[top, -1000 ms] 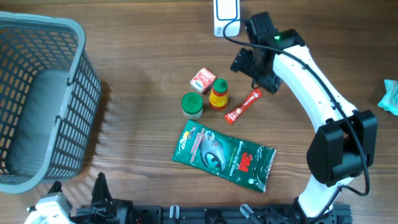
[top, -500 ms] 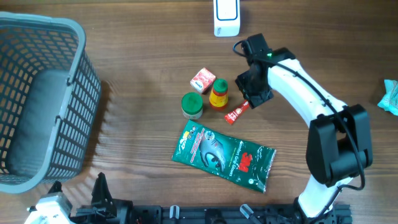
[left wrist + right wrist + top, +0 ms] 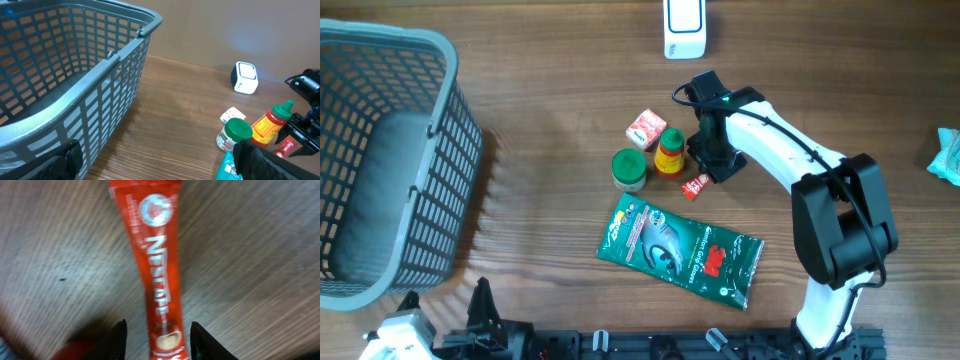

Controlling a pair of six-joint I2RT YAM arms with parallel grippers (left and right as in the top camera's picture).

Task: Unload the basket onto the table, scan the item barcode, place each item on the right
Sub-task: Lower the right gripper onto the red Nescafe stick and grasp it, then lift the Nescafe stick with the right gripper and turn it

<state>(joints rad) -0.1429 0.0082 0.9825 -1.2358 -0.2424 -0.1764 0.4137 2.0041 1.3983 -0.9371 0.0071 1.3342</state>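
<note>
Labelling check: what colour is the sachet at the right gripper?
Sachet red, white lettering; right wrist view.

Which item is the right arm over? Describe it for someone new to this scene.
In the overhead view, below the white scanner, a yellow bottle stands mid-table. To its right lies a red stick sachet, straddled by the right pincer; unlike the jar and box nearby, it is a long flat strip.

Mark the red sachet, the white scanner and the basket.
red sachet [image 3: 159, 280], right wrist view, middle of the printed face.
white scanner [image 3: 684, 25], overhead view, top face.
basket [image 3: 127, 49], left wrist view, near rim.
</note>
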